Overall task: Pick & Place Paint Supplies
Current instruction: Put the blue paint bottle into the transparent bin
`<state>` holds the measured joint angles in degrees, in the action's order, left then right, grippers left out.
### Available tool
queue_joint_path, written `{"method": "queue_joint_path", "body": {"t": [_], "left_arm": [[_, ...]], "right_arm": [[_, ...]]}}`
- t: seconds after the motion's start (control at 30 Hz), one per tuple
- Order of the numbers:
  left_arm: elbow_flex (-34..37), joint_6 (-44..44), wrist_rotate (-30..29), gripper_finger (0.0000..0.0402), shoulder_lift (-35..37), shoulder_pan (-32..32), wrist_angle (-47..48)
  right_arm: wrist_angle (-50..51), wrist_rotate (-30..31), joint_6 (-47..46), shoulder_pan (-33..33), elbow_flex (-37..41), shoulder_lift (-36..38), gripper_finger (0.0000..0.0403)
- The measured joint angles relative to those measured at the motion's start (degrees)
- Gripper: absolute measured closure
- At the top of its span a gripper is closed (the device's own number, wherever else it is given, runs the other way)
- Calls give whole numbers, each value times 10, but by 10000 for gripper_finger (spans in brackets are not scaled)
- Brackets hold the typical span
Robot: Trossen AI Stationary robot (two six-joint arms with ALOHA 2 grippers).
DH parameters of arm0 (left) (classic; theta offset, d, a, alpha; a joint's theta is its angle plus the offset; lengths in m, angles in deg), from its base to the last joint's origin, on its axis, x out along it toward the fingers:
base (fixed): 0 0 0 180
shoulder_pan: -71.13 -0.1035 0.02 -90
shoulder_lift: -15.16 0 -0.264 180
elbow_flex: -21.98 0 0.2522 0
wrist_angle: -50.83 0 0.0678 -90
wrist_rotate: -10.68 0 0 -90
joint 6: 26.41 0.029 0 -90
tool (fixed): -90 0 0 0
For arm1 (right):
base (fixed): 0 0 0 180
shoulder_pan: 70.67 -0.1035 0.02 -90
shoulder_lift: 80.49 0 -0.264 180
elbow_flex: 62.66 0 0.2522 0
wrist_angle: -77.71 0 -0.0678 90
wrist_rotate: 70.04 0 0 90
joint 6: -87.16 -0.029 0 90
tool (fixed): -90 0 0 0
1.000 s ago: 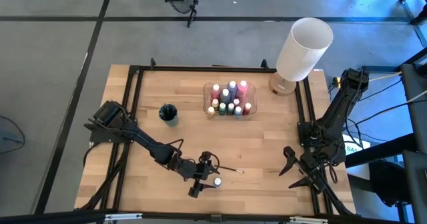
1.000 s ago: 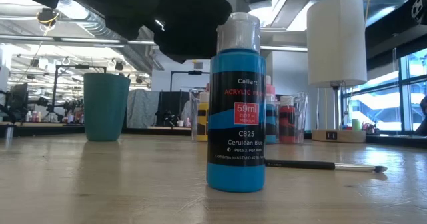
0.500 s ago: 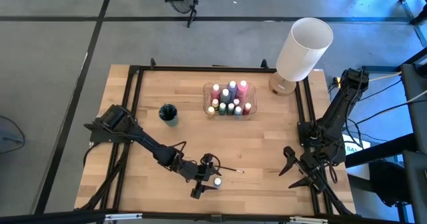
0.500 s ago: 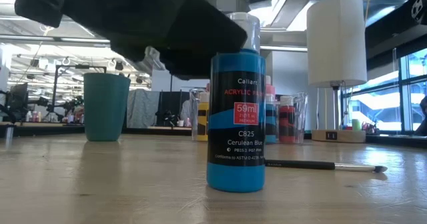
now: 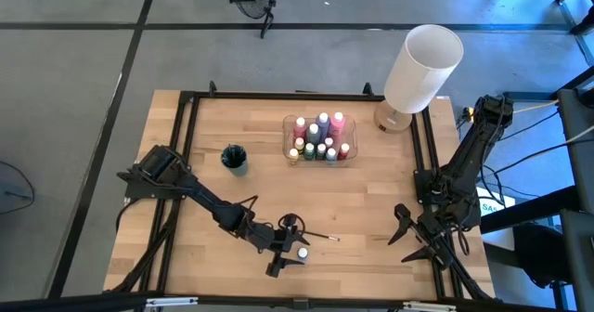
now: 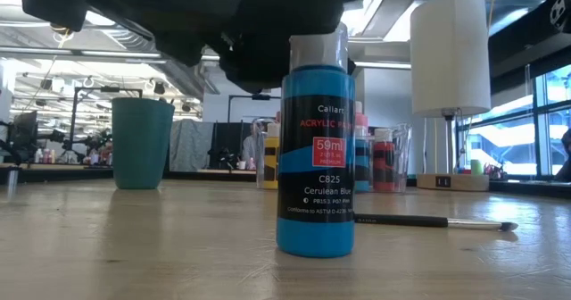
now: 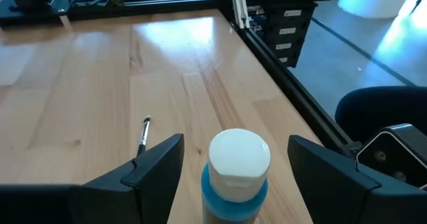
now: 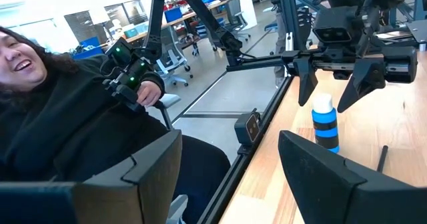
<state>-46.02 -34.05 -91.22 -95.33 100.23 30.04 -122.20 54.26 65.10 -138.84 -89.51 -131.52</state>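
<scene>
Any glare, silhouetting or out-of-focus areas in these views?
Low view: the left gripper is a dark silhouette against bright ceiling lights, while the blue paint bottle label reads sharply. Left wrist view: sheen on the table, and the white cap looks soft. High view: evenly lit.

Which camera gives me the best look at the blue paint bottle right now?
The low view: the blue paint bottle stands upright, label readable. The left wrist view shows its white cap between the open left gripper's fingers, apart from them. The high view shows only the cap; the right wrist view shows it far off. The right gripper waits aside.
</scene>
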Motion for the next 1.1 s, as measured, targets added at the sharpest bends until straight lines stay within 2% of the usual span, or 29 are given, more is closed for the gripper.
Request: {"method": "queue_joint_path", "body": {"t": [0.8, 0.87, 1.1], "left_arm": [[0, -24, 0, 137, 0, 0, 1], [0, -34, 15, 137, 7, 0, 18], [0, -53, -2, 137, 69, 2, 104]], "right_arm": [[-5, 0, -17, 0, 0, -7, 151], [-5, 0, -17, 0, 0, -7, 151], [-5, 0, -17, 0, 0, -7, 151]]}}
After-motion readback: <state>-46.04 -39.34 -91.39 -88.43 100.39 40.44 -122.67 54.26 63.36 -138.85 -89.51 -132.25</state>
